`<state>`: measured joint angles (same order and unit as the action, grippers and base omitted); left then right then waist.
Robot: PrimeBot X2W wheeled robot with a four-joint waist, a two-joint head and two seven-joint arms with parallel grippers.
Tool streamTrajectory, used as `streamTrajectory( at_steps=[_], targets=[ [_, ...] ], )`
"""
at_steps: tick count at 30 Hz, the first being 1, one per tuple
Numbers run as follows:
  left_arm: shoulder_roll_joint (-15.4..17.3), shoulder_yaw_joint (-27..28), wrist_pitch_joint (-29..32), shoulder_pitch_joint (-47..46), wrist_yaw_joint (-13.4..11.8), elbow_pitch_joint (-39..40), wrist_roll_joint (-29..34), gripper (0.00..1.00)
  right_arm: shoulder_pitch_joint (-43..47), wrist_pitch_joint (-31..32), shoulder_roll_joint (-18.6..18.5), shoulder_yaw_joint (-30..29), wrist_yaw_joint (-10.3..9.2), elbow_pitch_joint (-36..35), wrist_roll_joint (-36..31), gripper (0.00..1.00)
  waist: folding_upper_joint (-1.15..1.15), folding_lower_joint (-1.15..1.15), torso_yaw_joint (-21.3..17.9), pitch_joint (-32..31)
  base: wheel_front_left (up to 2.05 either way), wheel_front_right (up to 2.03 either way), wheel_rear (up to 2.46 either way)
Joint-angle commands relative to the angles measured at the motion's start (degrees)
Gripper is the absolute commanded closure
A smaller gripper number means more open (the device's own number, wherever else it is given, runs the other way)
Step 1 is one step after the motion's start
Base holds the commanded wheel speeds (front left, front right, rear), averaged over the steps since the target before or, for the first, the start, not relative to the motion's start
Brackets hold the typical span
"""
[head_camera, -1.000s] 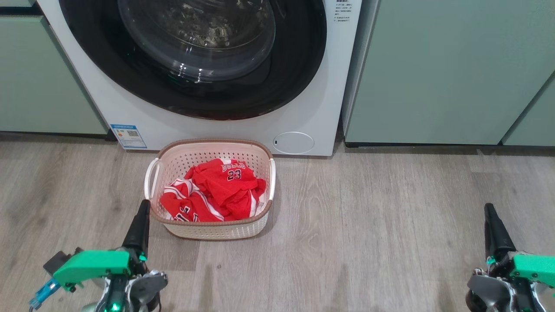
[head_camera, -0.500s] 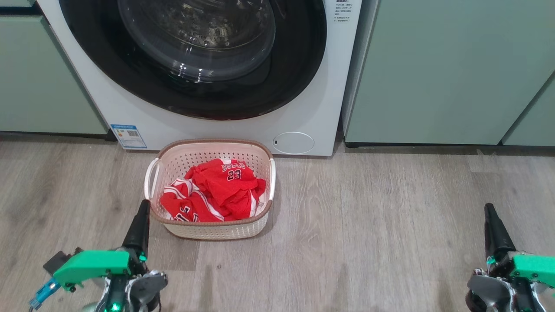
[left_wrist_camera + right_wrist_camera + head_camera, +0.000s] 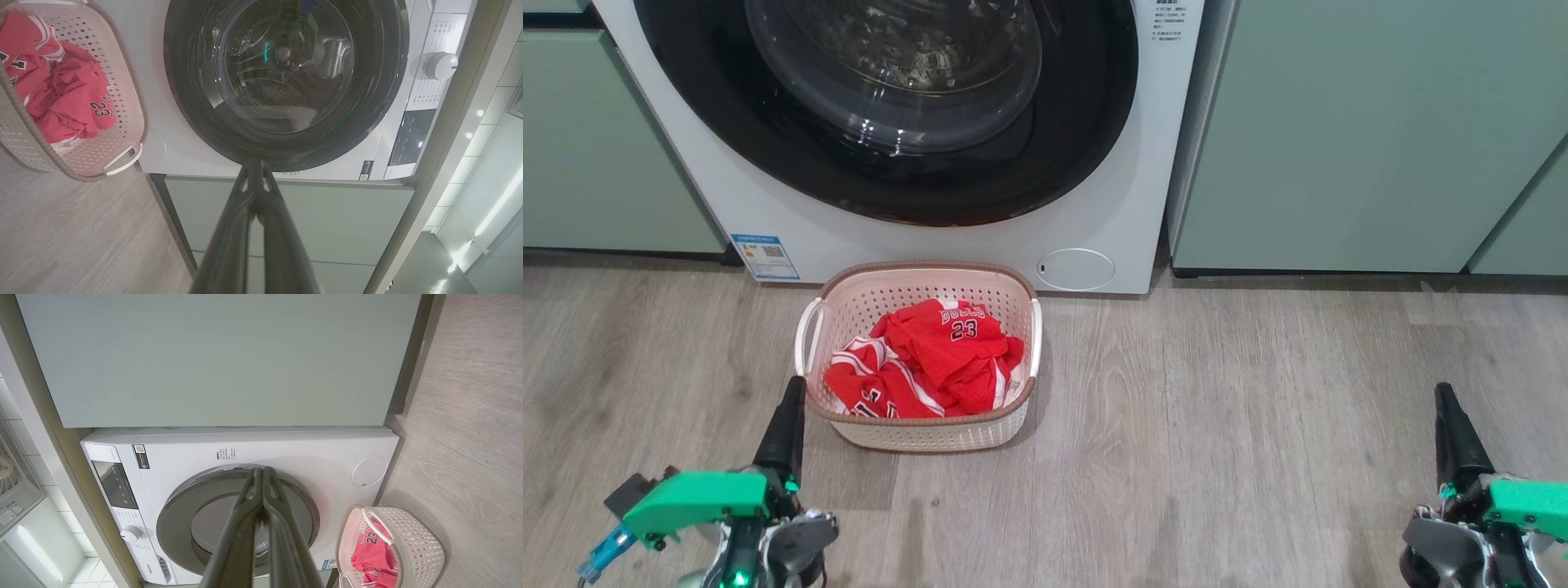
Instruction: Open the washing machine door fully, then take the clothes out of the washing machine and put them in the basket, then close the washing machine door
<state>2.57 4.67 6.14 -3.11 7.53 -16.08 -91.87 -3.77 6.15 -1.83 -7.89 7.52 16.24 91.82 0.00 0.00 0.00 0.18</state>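
Note:
The white washing machine (image 3: 1094, 220) stands ahead with its black-rimmed round door (image 3: 890, 106) shut flat against the front; the door (image 3: 286, 81) and door (image 3: 237, 526) look shut in both wrist views too. On the floor before it sits the cream basket (image 3: 923, 433) holding the red clothes (image 3: 931, 359) printed 23. My left gripper (image 3: 792, 388) is shut and empty, its tip just left of the basket's near left corner. Far off at the lower right, my right gripper (image 3: 1444, 392) is shut and empty over bare floor.
Pale green cabinets (image 3: 1364, 131) flank the machine on both sides. Grey wood-look floor (image 3: 1217, 425) spreads between the basket and my right gripper. The machine's control dial (image 3: 440, 65) and panel show in the left wrist view.

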Motion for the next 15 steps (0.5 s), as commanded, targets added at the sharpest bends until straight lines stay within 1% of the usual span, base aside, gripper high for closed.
streamTrajectory(
  at_steps=[1,15],
  targets=[
    [0.3,1.8,0.3,-3.1,0.0,2.0,-0.3,1.0,-2.4,0.3,-1.0,1.4,-0.03,-2.2,0.4,1.0,0.0,0.0,0.0,0.0,0.0,0.0,0.0],
    [0.3,1.8,0.3,-3.1,0.0,2.0,-0.3,1.0,-2.4,0.3,-1.0,1.4,-0.03,-2.2,0.4,1.0,0.0,0.0,0.0,0.0,0.0,0.0,0.0]
  ],
)
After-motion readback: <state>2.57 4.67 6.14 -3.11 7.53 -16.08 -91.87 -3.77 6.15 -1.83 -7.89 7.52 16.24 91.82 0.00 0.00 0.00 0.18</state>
